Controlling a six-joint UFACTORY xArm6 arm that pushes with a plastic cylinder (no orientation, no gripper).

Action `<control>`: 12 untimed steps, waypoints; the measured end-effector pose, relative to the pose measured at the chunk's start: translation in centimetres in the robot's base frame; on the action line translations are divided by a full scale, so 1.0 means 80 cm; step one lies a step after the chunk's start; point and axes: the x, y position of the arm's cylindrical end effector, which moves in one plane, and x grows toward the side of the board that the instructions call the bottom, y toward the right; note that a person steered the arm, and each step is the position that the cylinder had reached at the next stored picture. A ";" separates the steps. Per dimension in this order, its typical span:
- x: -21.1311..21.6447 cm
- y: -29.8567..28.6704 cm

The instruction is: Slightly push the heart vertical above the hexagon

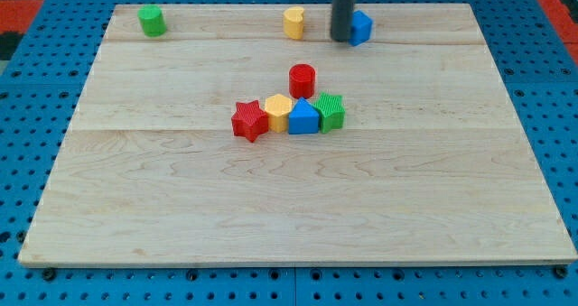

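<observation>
Our tip [341, 39] stands at the view's top of the bench [271, 216], between the yellow heart [293, 23] and the blue block [361, 27], touching the blue one. The tool is only a rod, with no jaws. The yellow hexagon [278, 113] sits lower, in a row with the red star [249, 121], so we judge a small leftward push aligns the heart.

- You are looking at a pale wooden board [298, 207] lying flat, its planks running across the view.
- A blue perforated surface [36, 62] is surrounding it, showing red patches at both top corners.
</observation>
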 end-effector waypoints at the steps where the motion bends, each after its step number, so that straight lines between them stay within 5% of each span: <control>1: -0.001 0.050; 3: 0.031 -0.022; 4: -0.001 -0.032; 5: 0.004 -0.122; 8: -0.034 -0.055; 10: -0.052 -0.102; 12: -0.041 0.005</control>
